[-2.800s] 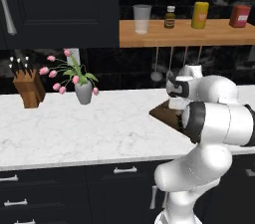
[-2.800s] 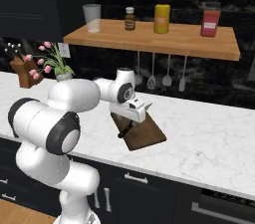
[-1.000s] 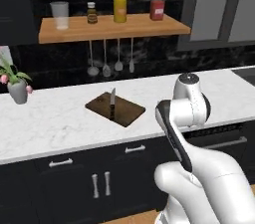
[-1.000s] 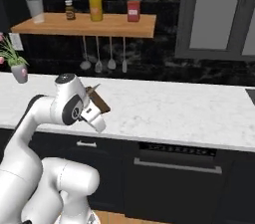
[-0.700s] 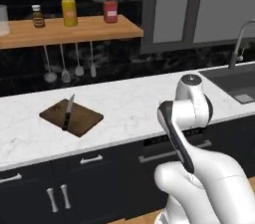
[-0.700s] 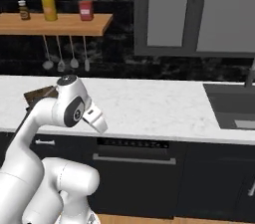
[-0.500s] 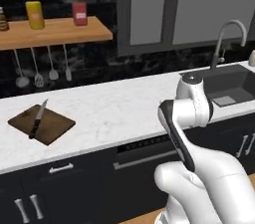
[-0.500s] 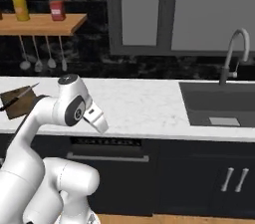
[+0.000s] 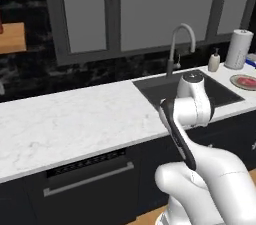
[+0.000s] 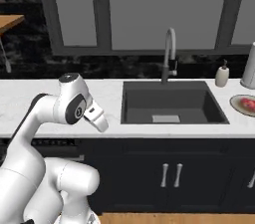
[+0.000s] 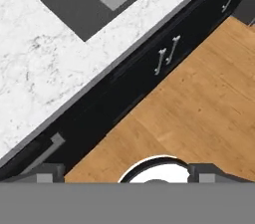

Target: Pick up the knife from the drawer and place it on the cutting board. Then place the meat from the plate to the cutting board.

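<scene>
meat [image 10: 247,102]: red-pink, flat, lying on the plate [image 10: 238,106] at the far right end of the surface [image 10: 45,98], beyond the sink [image 10: 169,102]; seen also in the left base view as meat [image 9: 246,80] on plate [image 9: 238,84], near the surface's right edge.
neighbours of the plate: soap bottle [image 10: 222,75] just beside the sink's back right corner; white paper roll [image 9: 236,49] standing behind the plate, toward the wall.
knife and cutting board: no sign of either along this stretch of surface; whether the knife step is finished cannot be told from here.
tool: tucked low off the front edge of the surface, aimed down at cabinet fronts and wooden floor [image 11: 199,98]; only two dark finger tips [image 11: 215,170] at the bottom of the hand view, wide apart, nothing between them; judged open and empty.
arm [image 10: 69,103]: folded close to the body, level with the surface's front edge, left of the sink, well apart from the plate.
done: at most the knife part, unconfirmed.
left: whole meat part; steak untouched on its plate, not yet grasped, not yet carried to the board.
next need, as a judgement: closer approach to the right end, then a reach over the plate rim onto the thin flat steak.
</scene>
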